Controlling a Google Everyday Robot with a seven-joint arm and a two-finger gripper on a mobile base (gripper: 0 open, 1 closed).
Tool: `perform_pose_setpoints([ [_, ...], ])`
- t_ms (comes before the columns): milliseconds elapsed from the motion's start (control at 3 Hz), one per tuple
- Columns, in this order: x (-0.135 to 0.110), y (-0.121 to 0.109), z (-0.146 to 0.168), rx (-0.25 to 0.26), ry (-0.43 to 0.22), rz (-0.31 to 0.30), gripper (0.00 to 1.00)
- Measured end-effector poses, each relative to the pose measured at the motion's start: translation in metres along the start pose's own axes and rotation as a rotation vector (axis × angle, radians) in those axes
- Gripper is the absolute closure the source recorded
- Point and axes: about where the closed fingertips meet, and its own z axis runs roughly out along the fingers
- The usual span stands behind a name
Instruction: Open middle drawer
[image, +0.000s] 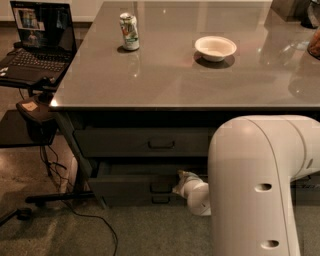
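The middle drawer (125, 186) is under the grey counter. It stands pulled out a little, with a strip of its dark inside showing behind the front. Its small dark pull (161, 187) is at the centre of the front. My gripper (181, 183) is low in front of the drawers, just right of that pull and close to the drawer front. My large white arm housing (250, 185) hides the right part of the drawers.
A closed drawer (145, 142) sits above, and another pull (160, 200) shows below. On the counter (150, 85) stand a can (129, 31) and a white bowl (215, 48). A laptop (35, 40) on a stand with floor cables is at left.
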Motion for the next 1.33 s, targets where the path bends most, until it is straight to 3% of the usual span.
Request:
perform_pose_setpoints([
  [1333, -0.0007, 0.0071, -0.0068, -0.004, -0.002, -0.025, 1.00],
])
